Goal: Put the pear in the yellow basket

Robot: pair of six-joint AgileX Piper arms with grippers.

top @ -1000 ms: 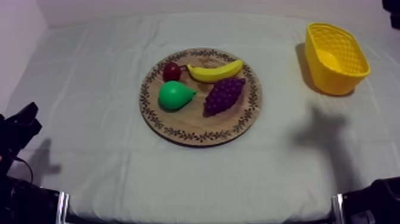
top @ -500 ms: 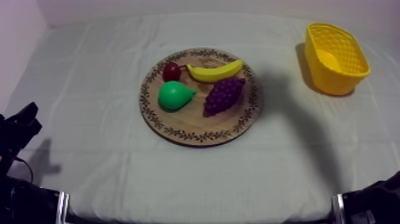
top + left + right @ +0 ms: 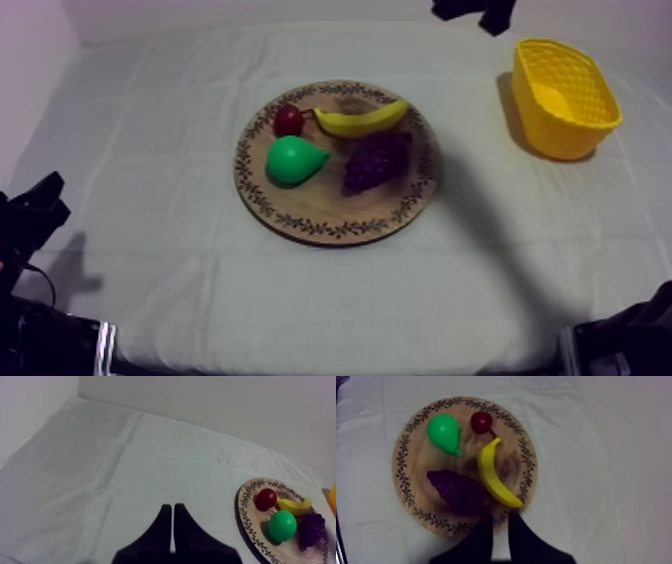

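The right tool [image 3: 500, 521] hangs above the wooden board [image 3: 468, 456], its two black fingers parted a little with nothing held between them; just past its tips lie one end of the banana [image 3: 493, 478] and the bunch of grapes [image 3: 453, 488], both apart from the fingers. From above, the right arm [image 3: 475, 10] comes in over the far edge of the counter [image 3: 180, 120], between the board [image 3: 330, 225] and the yellow basket [image 3: 575, 135]; a soft shadow falls over the grapes [image 3: 375, 160] and the banana [image 3: 360, 120].

The left tool [image 3: 171, 507] sits low over the grey-white cloth on its own side, fingers pressed together into a narrow wedge, gripping nothing; the board [image 3: 245, 511] is well apart from it.

The pear [image 3: 292, 160], bright green, lies on the board on the half nearer the left arm; it is on its side, narrow end pointing towards the grapes; the small red fruit [image 3: 289, 120] sits just beyond it, very close, though I cannot tell whether the two touch. From the right wrist the pear [image 3: 443, 432] lies across the board from the tool, with the red fruit [image 3: 481, 422] beside it; from the left wrist the pear [image 3: 281, 526] sits between the red fruit [image 3: 266, 498] and the grapes [image 3: 311, 528], the banana [image 3: 295, 506] behind it.

The basket stands on the cloth at the right arm's side, towards the far edge, well apart from the board.
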